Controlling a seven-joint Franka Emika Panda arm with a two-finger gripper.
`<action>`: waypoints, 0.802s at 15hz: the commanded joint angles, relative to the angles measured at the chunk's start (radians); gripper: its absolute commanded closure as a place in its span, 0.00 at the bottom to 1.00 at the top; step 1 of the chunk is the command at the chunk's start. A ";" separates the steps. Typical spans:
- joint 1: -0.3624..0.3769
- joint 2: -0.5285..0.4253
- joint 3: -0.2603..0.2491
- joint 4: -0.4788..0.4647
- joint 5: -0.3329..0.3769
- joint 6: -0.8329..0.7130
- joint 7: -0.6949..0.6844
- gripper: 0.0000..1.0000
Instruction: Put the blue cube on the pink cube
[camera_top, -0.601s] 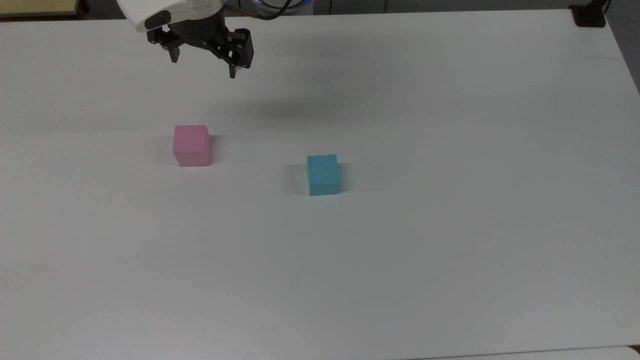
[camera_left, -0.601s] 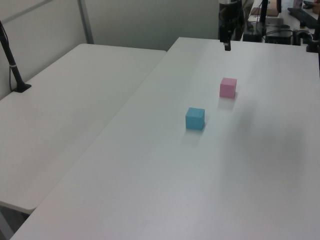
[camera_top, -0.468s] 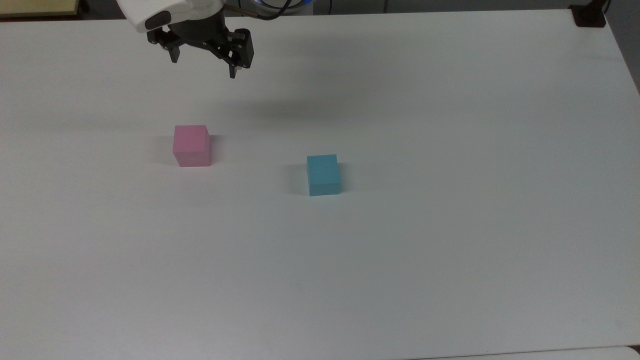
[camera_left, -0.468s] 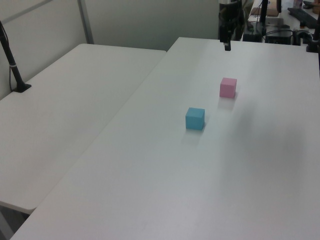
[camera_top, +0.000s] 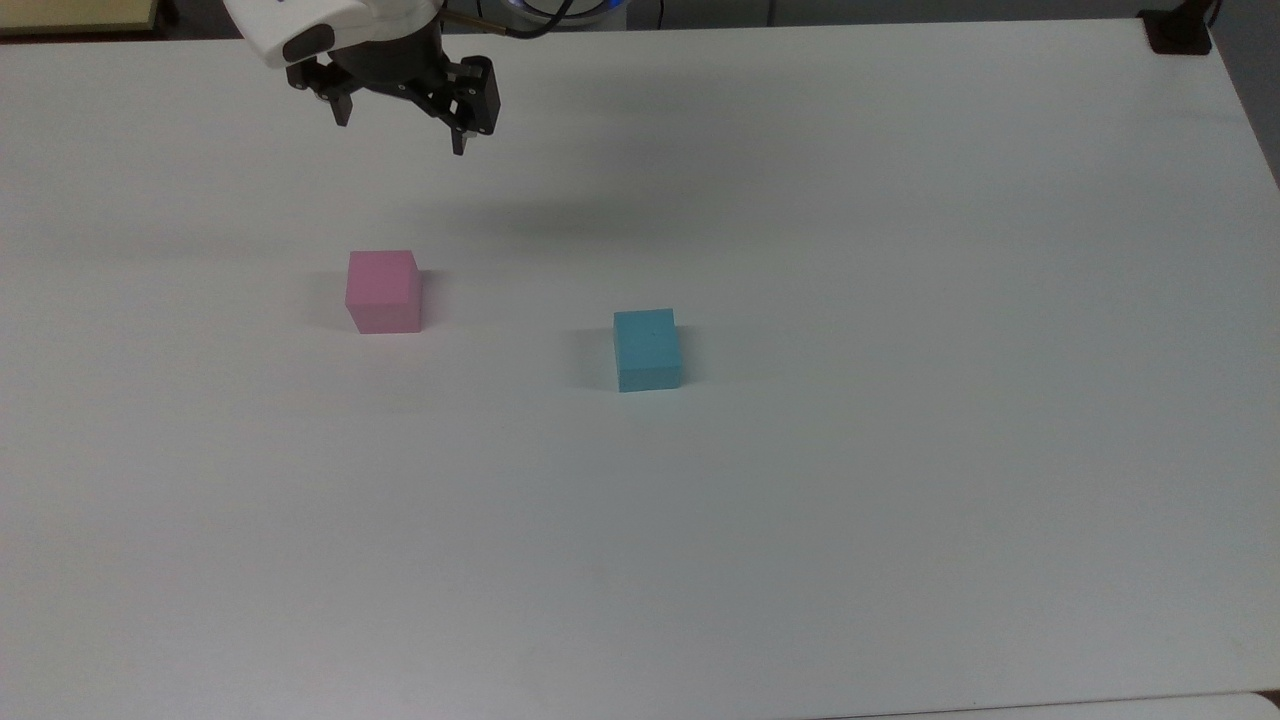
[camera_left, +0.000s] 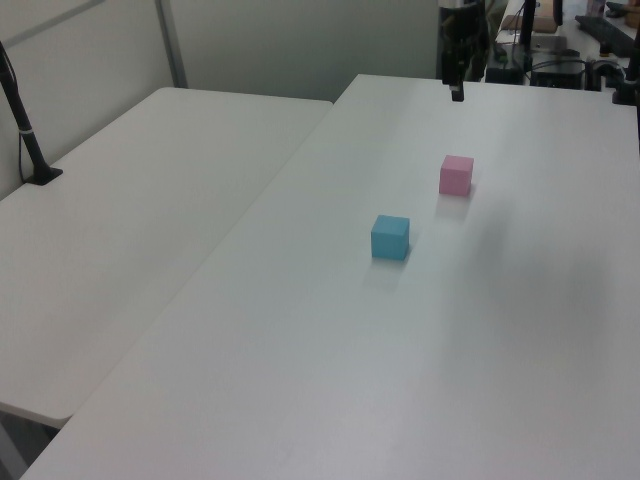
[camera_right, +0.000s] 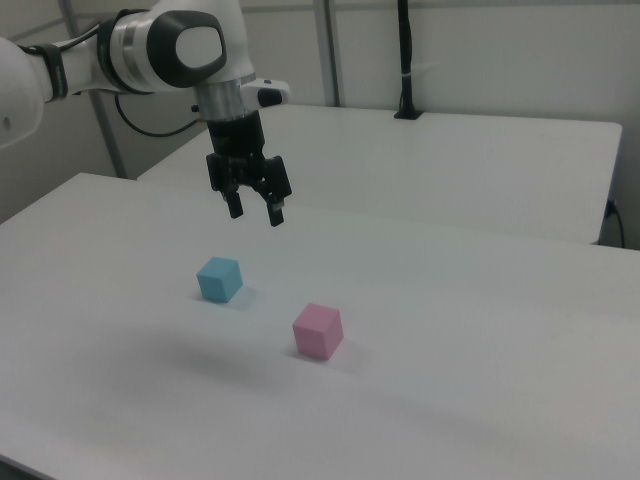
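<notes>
Gripper (camera_top: 400, 128): jaws spread wide, empty, high over the table's (camera_top: 900, 500) far edge.
Blue cube (camera_top: 648, 349): untouched, right of pink cube (camera_top: 383, 291) (top view), well apart.
Progress: nothing done; grasp, carry, stacking remain.

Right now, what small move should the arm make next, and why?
Probably carry the gripper across to hover above the blue cube. It hangs open and empty above the table, in the top view up-left of the blue cube. The blue cube sits untouched on the table, apart from the pink cube, so it must be grasped first.
</notes>
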 joint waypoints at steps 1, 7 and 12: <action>-0.037 -0.028 0.001 0.002 -0.007 -0.012 -0.028 0.00; -0.035 0.005 0.017 -0.001 0.043 -0.002 -0.111 0.00; 0.088 0.090 0.062 -0.001 0.164 0.116 -0.110 0.00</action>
